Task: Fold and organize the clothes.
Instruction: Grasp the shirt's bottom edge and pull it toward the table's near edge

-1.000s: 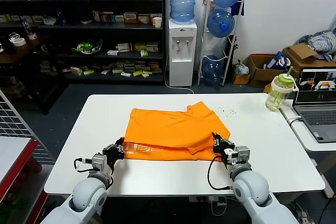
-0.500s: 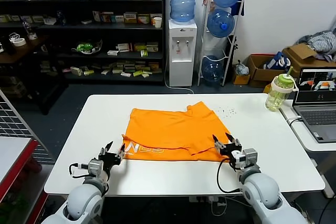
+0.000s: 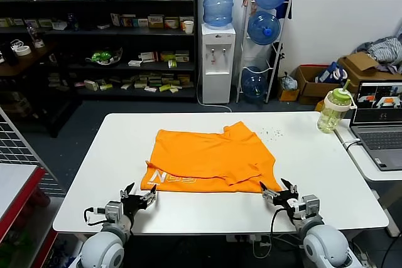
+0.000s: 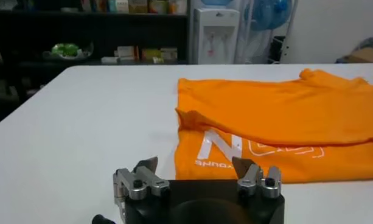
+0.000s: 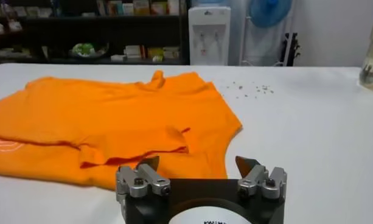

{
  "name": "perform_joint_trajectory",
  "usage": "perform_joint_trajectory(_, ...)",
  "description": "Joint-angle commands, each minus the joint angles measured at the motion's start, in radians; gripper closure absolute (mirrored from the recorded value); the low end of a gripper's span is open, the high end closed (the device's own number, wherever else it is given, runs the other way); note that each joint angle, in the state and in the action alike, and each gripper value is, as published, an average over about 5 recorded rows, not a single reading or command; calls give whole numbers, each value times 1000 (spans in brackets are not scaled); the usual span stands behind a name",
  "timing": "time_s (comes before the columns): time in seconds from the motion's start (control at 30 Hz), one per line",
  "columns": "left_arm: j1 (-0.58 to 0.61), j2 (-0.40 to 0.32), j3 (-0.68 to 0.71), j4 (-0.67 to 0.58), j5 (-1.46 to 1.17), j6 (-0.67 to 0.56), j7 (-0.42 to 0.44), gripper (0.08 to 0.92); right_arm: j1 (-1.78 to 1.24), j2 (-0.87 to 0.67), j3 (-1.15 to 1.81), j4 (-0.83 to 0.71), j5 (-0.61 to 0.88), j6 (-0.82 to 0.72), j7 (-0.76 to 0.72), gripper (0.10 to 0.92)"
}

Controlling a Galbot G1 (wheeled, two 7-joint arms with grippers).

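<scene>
on the smooth white tabletop (image 3: 326, 174) we see a thin, bright orange short-sleeved t-shirt (image 3: 210, 158) lying folded over, its white block lettering partly covered. our left gripper (image 3: 139, 193) and right gripper (image 3: 279, 189) sit just off its near edge, fingers spread apart, empty.

Head camera looks forward and down over the whole worktop (image 3: 314, 174); both low wrist cameras face forward, sharing the orange T-shirt (image 3: 210, 158).

One orange T-shirt (image 3: 210, 160), four water jugs (image 3: 219, 0), one laptop (image 3: 380, 125).
</scene>
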Motion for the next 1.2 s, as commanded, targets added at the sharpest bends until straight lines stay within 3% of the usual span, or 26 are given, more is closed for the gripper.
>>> perform_joint_trajectory(0.03, -13, -22, -11, 43, -62, 5, 12, 177, -10, 11, 11, -14, 8, -9, -14, 213)
perform_joint_trajectory(0.23, -21, -20, -4, 46, -58, 5, 7, 182, -25, 10, 3, 5, 9, -21, -10, 347)
perform_joint_trajectory(0.33, -20, -17, -1, 43, -58, 8, 8, 233, -35, 8, 3, 12, 11, -29, -6, 434)
perform_joint_trajectory(0.83, -27, -23, 17, 41, -50, 8, -3, 666, -49, -3, 20, 44, 17, 13, 7, 864)
perform_joint_trajectory(1.1, 4, 1, -3, -28, -53, 6, -30, 884, -135, -52, 59, 140, 68, 0, 49, 901)
perform_joint_trajectory(1.2, 43, 35, -13, -106, -84, 15, -62, 908, -207, -77, 88, 197, 89, -19, 70, 901)
